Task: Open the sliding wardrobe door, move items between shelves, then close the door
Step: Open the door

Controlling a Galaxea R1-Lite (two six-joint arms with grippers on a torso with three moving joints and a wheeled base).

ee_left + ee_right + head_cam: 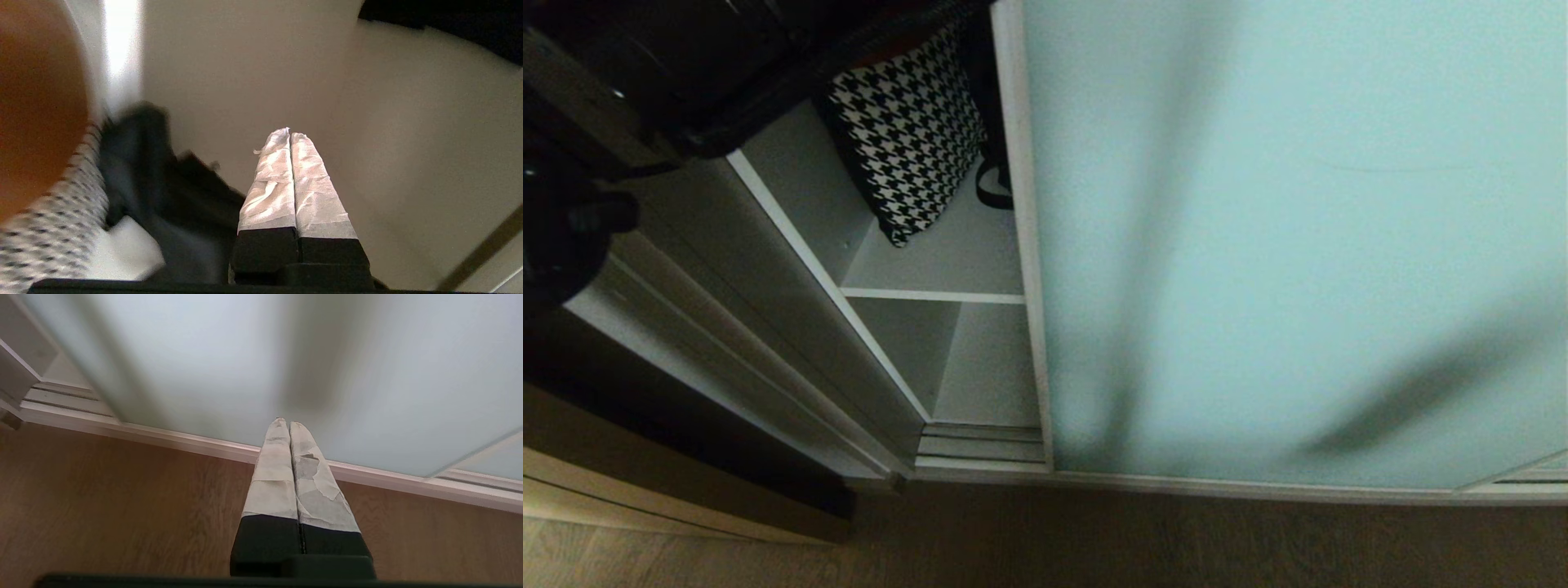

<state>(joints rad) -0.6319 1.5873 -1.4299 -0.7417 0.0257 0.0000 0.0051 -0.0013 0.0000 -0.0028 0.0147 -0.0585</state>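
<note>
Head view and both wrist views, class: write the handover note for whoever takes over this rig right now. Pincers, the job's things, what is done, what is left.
Left pincer: shut, empty, inside the wardrobe beside the bags.
Right pincer: shut, empty, hanging over the wood floor before the sliding door.
Door: slid partly open, only a strip of the left bay uncovered.
Houndstooth bag: leaning on the upper shelf. Black bag: next to it, only its strap visible from the head view.
Lower shelf space: nothing on its visible part.
Done: door partly opened.
Left: move the bags between shelves, it seems, then close the door.
</note>
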